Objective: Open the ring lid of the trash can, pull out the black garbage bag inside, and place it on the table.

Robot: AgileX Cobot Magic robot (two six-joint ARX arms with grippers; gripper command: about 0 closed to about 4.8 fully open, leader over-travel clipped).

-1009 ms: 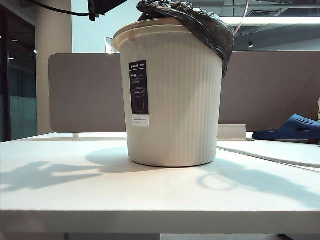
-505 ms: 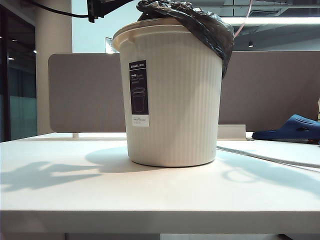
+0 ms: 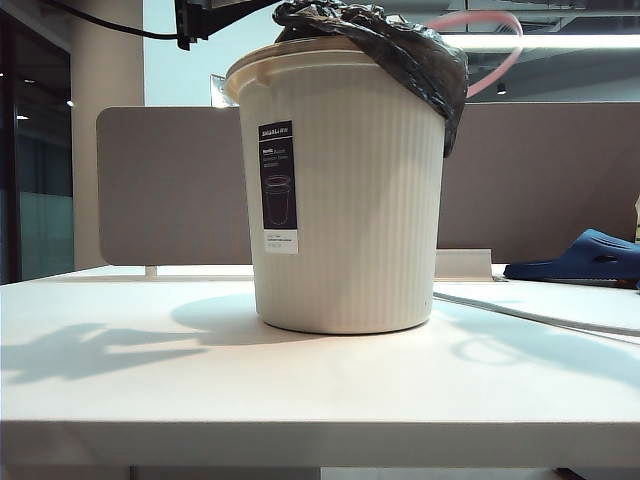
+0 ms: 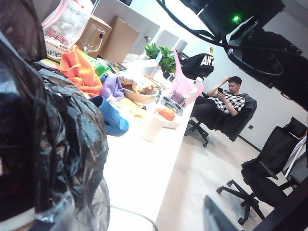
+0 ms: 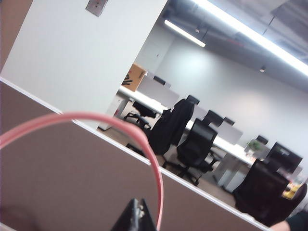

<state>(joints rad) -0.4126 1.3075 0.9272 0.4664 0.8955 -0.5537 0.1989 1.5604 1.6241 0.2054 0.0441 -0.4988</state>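
The cream ribbed trash can point(image 3: 350, 200) stands mid-table point(image 3: 150, 380). The black garbage bag point(image 3: 400, 45) bulges from its mouth and droops over the right rim. Behind it the pink ring lid point(image 3: 512, 52) is swung up into an arc. My right gripper point(image 5: 139, 208) is shut, its dark tips poking through the ring lid point(image 5: 96, 116), which runs close beside them; I cannot see whether they touch. From outside, only the black housing of my left arm point(image 3: 205, 15) shows, above the can's left rim. A blurred fingertip of the left gripper shows in its wrist view, with the bag point(image 4: 57, 134) bulking right beside that wrist camera.
A grey-brown partition point(image 3: 170, 190) runs behind the table. A blue slipper point(image 3: 585, 255) lies at the back right, with a white cable point(image 3: 540, 310) nearer the can. In the left wrist view, an orange cloth point(image 4: 79, 72), a cup point(image 4: 151, 127) and other clutter sit beyond the slipper point(image 4: 110, 118).
The ring lid has swung up from a thin sliver behind the bag into a broad pink arc. The shadow on the table's right side has shifted. The can and bag have not moved.
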